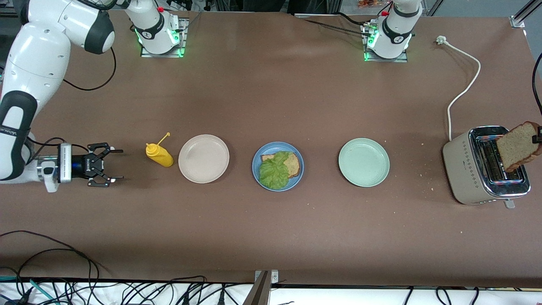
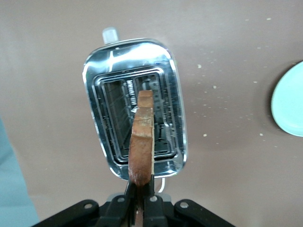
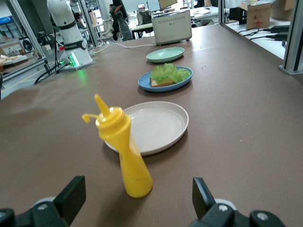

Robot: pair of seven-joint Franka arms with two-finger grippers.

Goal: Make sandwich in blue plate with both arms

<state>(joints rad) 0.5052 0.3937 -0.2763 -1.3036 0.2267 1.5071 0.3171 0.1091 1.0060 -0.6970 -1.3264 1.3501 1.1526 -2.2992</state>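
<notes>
Left gripper (image 2: 140, 208) over the toaster (image 1: 487, 167), clamped on one bread slice (image 1: 517, 146) (edge-on in its wrist view). Right gripper (image 1: 111, 165) low and level beside the mustard bottle (image 1: 159, 154), fingers spread. Three plates: beige (image 1: 203, 158), blue plate (image 1: 277, 166) with one slice under lettuce (image 1: 273, 171), pale green (image 1: 363, 162).

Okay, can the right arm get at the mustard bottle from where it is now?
Probably yes. The right gripper is open, level with the upright mustard bottle, with only bare table between them; the beige plate lies past the bottle.
</notes>
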